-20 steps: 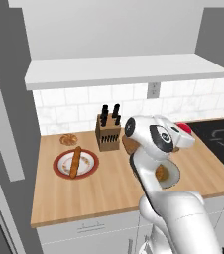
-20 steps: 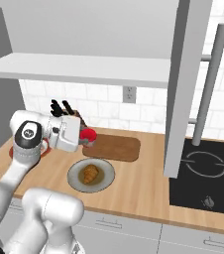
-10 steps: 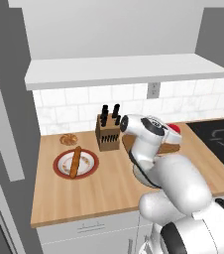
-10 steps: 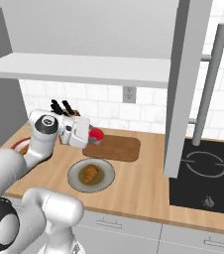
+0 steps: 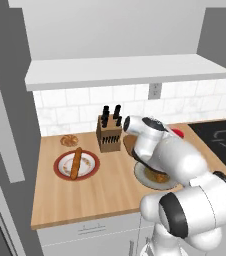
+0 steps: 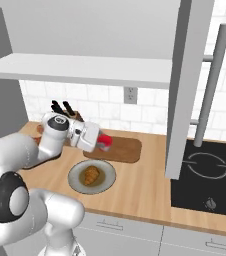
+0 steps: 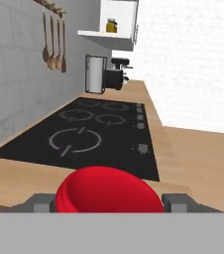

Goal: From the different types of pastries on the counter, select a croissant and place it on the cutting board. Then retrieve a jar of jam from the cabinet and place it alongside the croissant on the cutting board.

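We see the tan table (image 6: pixel 135 192) under a white tiled wall, black hob (image 6: pixel 210 182) to the right. Our pincer (image 6: pixel 106 142) clamps the jar of jam (image 6: pixel 103 141) over the cutting board (image 6: pixel 125 149). The croissant (image 6: pixel 90 175) sits on a grey plate (image 6: pixel 105 182), the baguette (image 5: pixel 76 162) on another. The arm hides much of the board in the left base view.

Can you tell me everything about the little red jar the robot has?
The jar is small, squat and red, with a smooth, shiny, rounded red lid and a pale band on its side. The tool grips it, one dark fingertip on each side. It hangs tipped sideways over the left end of the reddish-brown board, not yet set down. Just in front sits the croissant on a grey plate.
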Robot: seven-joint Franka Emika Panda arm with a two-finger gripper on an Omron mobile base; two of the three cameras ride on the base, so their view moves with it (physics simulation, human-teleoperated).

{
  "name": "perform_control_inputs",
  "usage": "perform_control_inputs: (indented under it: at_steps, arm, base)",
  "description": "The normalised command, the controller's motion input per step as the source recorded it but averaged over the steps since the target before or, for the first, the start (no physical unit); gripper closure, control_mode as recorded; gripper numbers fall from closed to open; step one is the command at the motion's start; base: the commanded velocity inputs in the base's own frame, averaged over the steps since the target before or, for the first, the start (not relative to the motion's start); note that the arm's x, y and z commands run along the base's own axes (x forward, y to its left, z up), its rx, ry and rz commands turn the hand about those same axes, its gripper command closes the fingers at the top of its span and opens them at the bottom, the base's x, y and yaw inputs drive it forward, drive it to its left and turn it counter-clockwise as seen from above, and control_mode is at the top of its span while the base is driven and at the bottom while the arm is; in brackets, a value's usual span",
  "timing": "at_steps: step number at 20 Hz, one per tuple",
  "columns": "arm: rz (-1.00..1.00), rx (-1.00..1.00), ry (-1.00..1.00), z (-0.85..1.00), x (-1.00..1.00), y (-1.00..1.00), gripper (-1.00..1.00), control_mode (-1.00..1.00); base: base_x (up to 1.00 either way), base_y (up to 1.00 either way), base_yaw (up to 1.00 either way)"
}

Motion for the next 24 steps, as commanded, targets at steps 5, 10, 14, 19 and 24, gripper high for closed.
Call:
perform_control_inputs:
  at_steps: [5,10,14,19,24]
  arm:
    - [-0.02,0.00,0.00,-0.24,0.13,-0.30,1.00,-1.00]
    - [0.00,0.00,0.00,-0.19,0.15,-0.27,1.00,-1.00]
    - [0.00,0.00,0.00,-0.21,0.21,-0.22,1.00,-1.00]
    - [0.00,0.00,0.00,-0.23,0.35,-0.12,1.00,-1.00]
    - [0.00,0.00,-0.01,-0.21,0.29,-0.04,1.00,-1.00]
  base:
    - [0.00,0.00,0.00]
    - [0.00,0.00,0.00]
    - [0.00,0.00,0.00]
    - [0.00,0.00,0.00]
    - [0.00,0.00,0.00]
